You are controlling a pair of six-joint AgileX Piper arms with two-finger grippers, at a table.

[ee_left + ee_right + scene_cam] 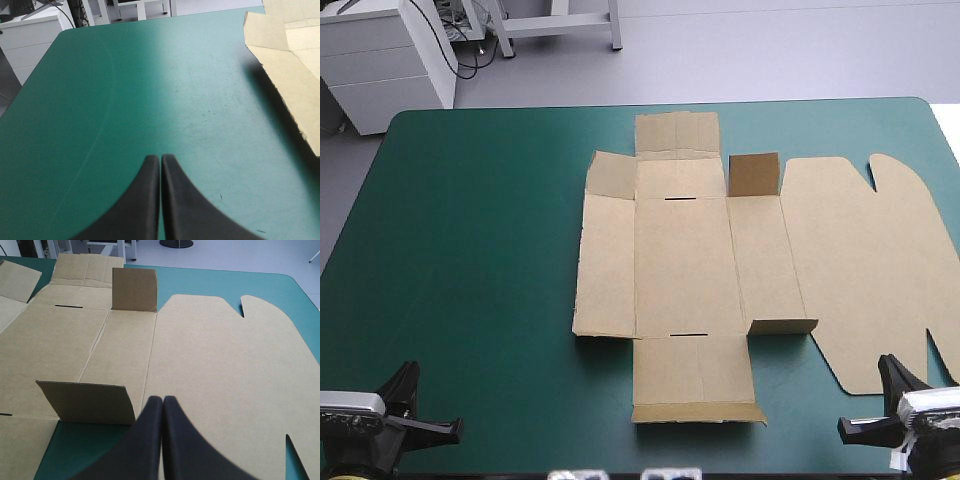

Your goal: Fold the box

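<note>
Box (685, 265), one flat brown sheet, two small flaps (753, 174) upright

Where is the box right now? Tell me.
The box lies unfolded, mostly flat, right of centre on the teal-green table in the high view, its rightmost part just ahead of the shut right gripper.

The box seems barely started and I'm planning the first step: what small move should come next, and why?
Probably ease the left gripper forward over the table: both it and the right gripper are shut and hold nothing, the sheet lies mostly flat with only two small flaps raised, and the left gripper is farther from it.
</note>
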